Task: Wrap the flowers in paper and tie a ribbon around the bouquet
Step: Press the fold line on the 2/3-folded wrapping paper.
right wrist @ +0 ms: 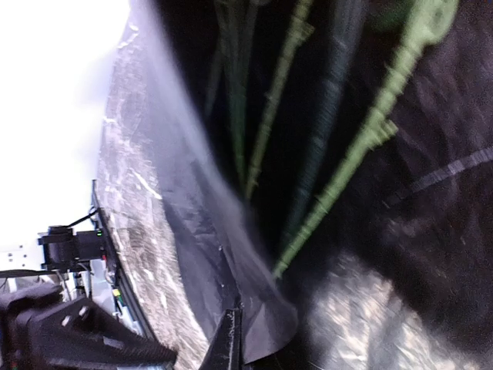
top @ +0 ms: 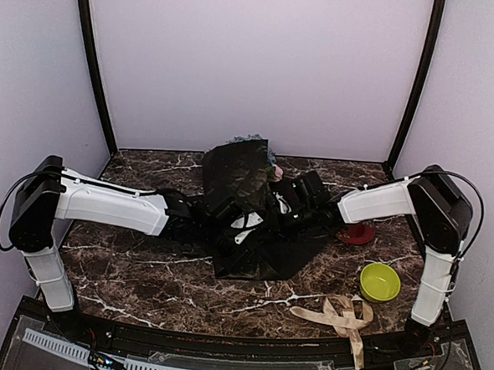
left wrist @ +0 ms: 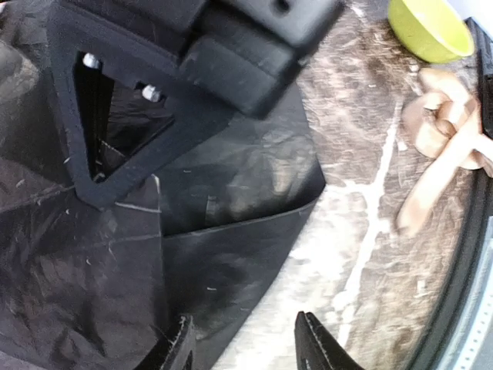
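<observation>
Paper (top: 260,253): thin, limp, crinkly; grab edges. Right claw (right wrist: 231,343) pinches its edge; left claw (left wrist: 246,347) half-wide, empty.

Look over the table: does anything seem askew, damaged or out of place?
The black paper sits crumpled and lopsided mid-table, one flap standing up beside the flowers. The ribbon lies in a tangled heap near the front right edge, beside the green bowl, apart from the paper.

From above the near side, the top view looks down over the whole marbled table (top: 141,271). Both wrist views sit close on the black paper (left wrist: 231,262), the left one also facing the ribbon (left wrist: 443,116); the top view shares both
</observation>
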